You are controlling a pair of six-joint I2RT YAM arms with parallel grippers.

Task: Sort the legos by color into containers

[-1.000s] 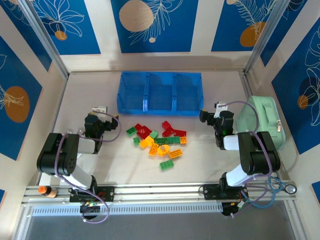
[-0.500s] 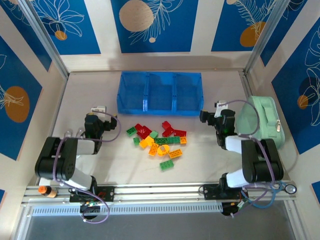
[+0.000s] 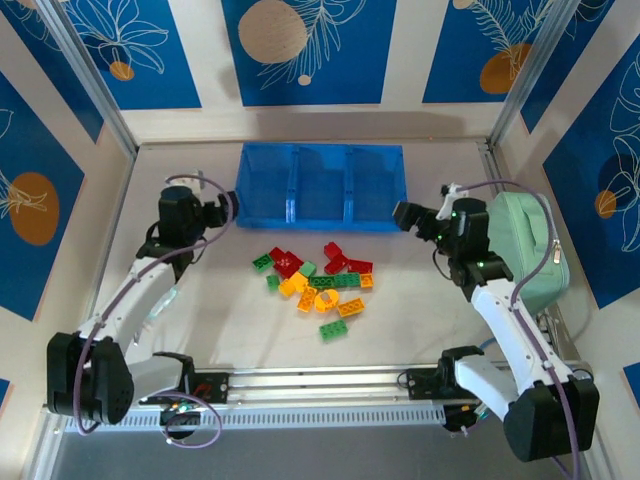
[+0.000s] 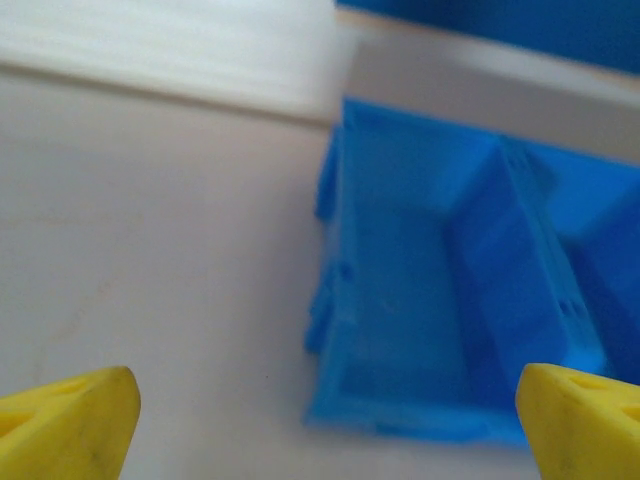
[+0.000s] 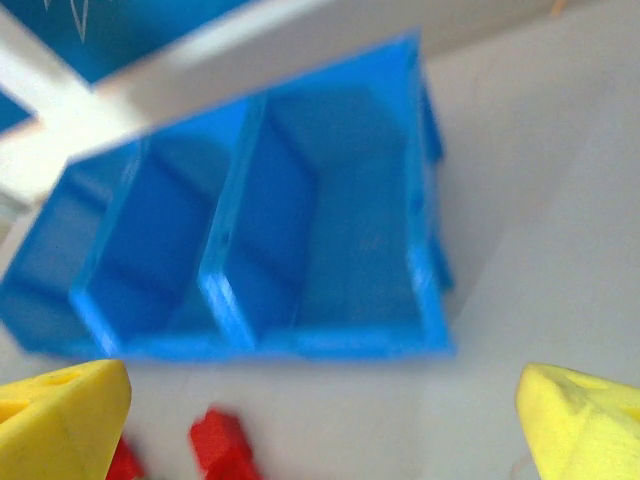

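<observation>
- Legos [image 3: 322,283]: a loose heap on the tabletop at the centre of the top view, just below the bin [image 3: 320,221]. Red, green and orange pieces lie touching or overlapping.
- One green brick [image 3: 334,330] sits slightly apart at the heap's lower edge. A red brick [image 5: 222,440] shows at the lower left of the right wrist view.
- Containers: all three compartments look bare. I judge that nothing is sorted yet.
- Left jaws: spread wide, holding nothing. My yellow fingertips [image 4: 70,420] sit in the lower corners of the left wrist view, facing the left compartment [image 4: 400,290].
- Right jaws: likewise wide and holding nothing. The fingertips [image 5: 60,420] sit in the lower corners of the right wrist view, facing the right compartment [image 5: 350,240].
- Handling, as judged: the bricks should be light, rigid and not fragile. Their smooth walls could slip under a weak pinch.
- Where to hold, as judged: across two flat side walls on the narrow width, not on the studs.
- Risk: crowded pieces may drag or scatter neighbours, so the outliers are the safer first picks.
</observation>
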